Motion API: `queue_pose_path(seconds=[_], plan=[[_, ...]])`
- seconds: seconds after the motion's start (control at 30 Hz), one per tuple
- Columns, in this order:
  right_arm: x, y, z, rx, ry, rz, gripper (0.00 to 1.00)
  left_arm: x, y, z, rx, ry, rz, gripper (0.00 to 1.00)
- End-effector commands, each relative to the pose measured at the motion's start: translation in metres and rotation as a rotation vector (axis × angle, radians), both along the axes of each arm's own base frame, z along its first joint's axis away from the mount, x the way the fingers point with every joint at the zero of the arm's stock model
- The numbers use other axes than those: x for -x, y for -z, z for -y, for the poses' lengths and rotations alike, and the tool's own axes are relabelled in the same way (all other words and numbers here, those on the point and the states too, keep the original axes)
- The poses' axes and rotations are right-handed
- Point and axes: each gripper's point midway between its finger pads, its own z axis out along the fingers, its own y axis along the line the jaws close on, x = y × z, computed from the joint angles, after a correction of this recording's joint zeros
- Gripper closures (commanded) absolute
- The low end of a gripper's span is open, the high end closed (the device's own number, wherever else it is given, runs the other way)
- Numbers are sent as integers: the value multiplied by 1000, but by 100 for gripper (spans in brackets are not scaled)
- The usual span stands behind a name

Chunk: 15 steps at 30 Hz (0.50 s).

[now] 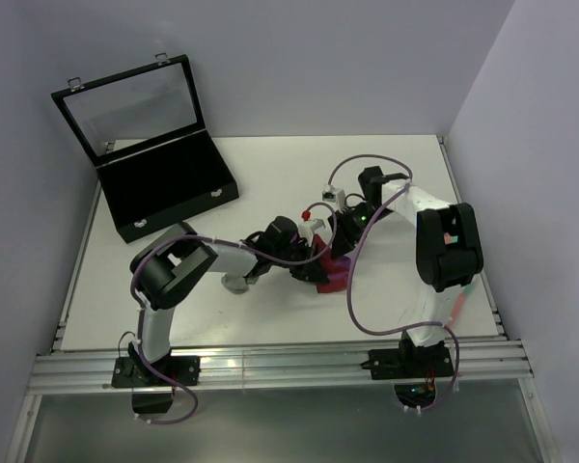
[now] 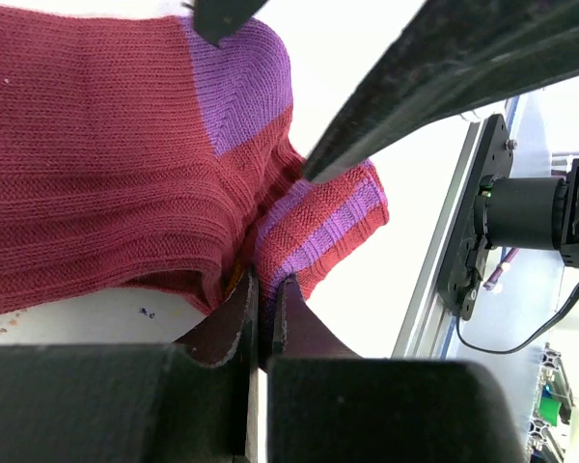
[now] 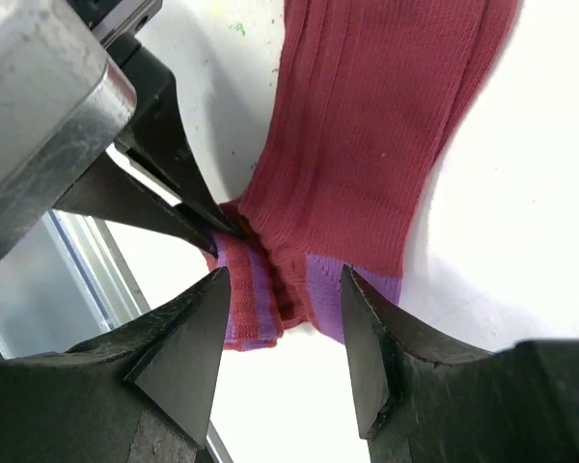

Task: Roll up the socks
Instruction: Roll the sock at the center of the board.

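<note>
A long magenta-red sock point(image 1: 336, 277) with purple bands lies mid-table, one end folded and bunched. In the left wrist view the sock point(image 2: 106, 164) covers the upper left of the frame and my left gripper point(image 2: 262, 289) is shut on a pinch of its striped fold. My left gripper point(image 1: 314, 265) and right gripper point(image 1: 344, 247) meet over the sock. The right wrist view shows my right gripper point(image 3: 282, 275) open, its fingers straddling the bunched purple-striped end of the sock point(image 3: 367, 125) without squeezing it. The left gripper's dark fingers point(image 3: 174, 193) pinch the fold just beyond. Other sock-like cloth items are also in view, a grey one by my left arm and pink at the right.
A black case point(image 1: 169, 183) with its glass lid raised stands at the back left of the white table point(image 1: 270, 164). The aluminium rail point(image 1: 270, 367) runs along the near edge. Walls close in the left, back and right sides.
</note>
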Motion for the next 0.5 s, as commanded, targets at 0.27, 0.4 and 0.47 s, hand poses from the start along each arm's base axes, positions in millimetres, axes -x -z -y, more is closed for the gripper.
queue_pose_path(seconds=[0.27,0.4,0.47], plan=[[-23,-30,26,-49,128,273,45,53,73,-50,-319,31,-288,100],[-28,-35,46,-74,177,292,45,56,68,-49,-335,52,-317,100],[-28,-35,56,-77,187,297,46,55,66,-48,-347,57,-329,100]])
